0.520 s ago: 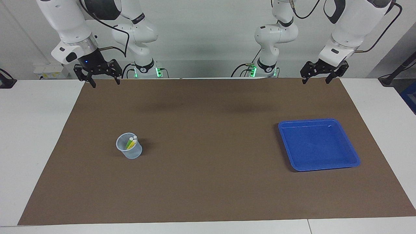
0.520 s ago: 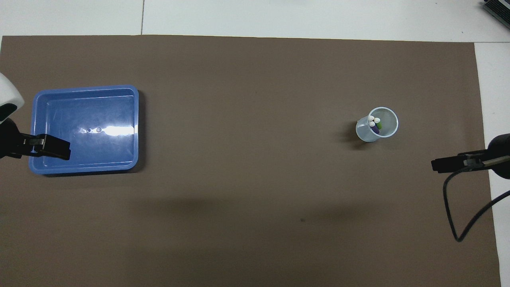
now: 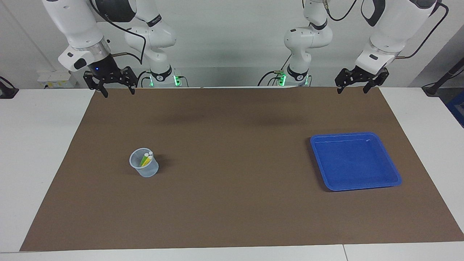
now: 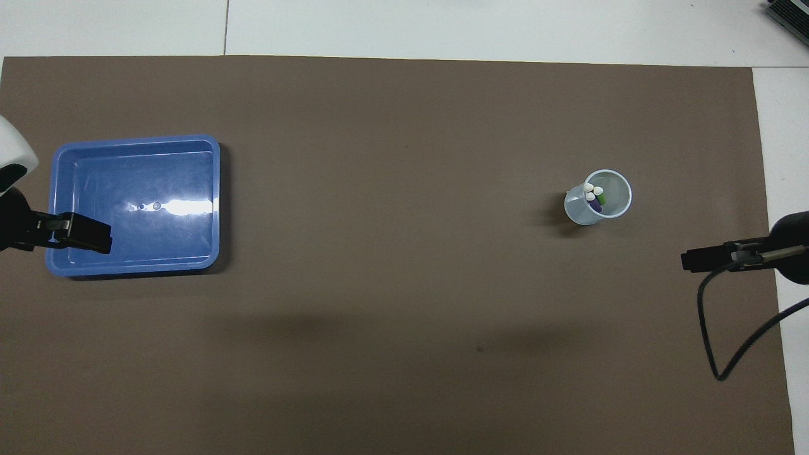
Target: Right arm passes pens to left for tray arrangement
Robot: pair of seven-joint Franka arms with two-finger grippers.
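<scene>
three pens [image 3: 146, 159] upright in a translucent cup [image 3: 144, 168] on the brown mat [image 3: 232, 203] toward the right arm's end of the table, well apart from the blue tray [image 3: 328, 183]. right hand [image 3: 116, 92] and left hand [image 3: 353, 89] both released, raised over the mat's robot-side corners.

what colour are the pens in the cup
Purple, yellow and green pens, each with a whitish end, stand in the cup. The overhead view shows it best.

Brown mat [image 3: 232, 203] on white table [image 3: 36, 145]
</scene>
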